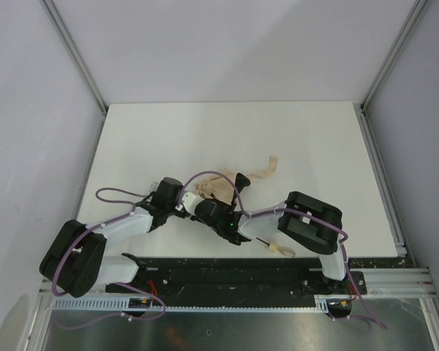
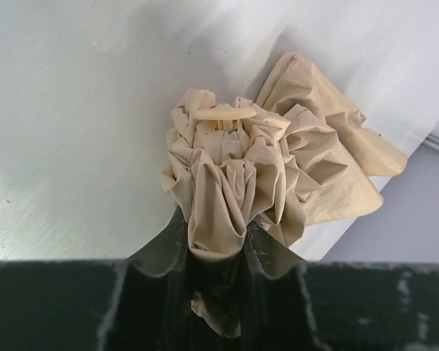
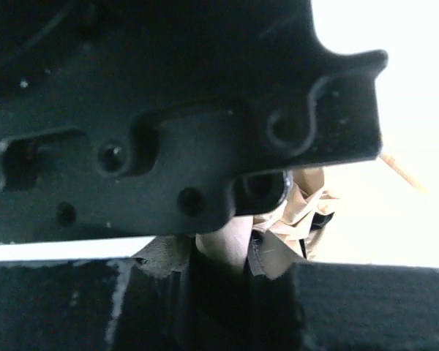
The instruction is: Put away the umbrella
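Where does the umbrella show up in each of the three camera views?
Top external: the umbrella sits mid-picture on the white table.
Left wrist: the umbrella fills mid-frame as bunched fabric.
Right wrist: the umbrella peeks out low centre, mostly hidden.
Shared landmark: the white table under it.

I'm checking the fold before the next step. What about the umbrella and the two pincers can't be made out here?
Top view: black arms cover the middle of the beige fabric folding umbrella, hiding its folds.
Left wrist view: the left pincer clamps fabric; handle and shaft lie outside the frame.
Right wrist view: a black machine part fills the frame; whether the right pincer grips fabric is unclear.
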Controlling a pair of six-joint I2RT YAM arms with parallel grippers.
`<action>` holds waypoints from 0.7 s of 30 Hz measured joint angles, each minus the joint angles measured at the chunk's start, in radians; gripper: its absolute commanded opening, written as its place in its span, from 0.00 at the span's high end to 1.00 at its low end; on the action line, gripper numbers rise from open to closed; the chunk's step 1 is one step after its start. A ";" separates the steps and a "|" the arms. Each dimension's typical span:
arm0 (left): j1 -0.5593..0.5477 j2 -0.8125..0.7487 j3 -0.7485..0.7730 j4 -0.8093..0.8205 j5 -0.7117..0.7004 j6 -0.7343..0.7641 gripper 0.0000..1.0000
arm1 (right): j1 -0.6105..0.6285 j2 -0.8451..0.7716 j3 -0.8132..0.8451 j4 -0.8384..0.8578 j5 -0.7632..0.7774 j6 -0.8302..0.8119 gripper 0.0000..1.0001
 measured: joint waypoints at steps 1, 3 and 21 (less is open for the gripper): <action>0.000 -0.004 0.002 -0.005 -0.004 0.008 0.77 | -0.002 0.000 0.000 0.002 -0.008 -0.007 0.98; 0.000 -0.020 0.003 -0.023 -0.018 0.016 0.49 | -0.006 0.000 0.000 0.008 -0.033 -0.006 1.00; 0.062 -0.356 -0.020 -0.133 -0.085 0.216 0.00 | -0.415 0.013 0.021 0.067 -0.863 0.386 1.00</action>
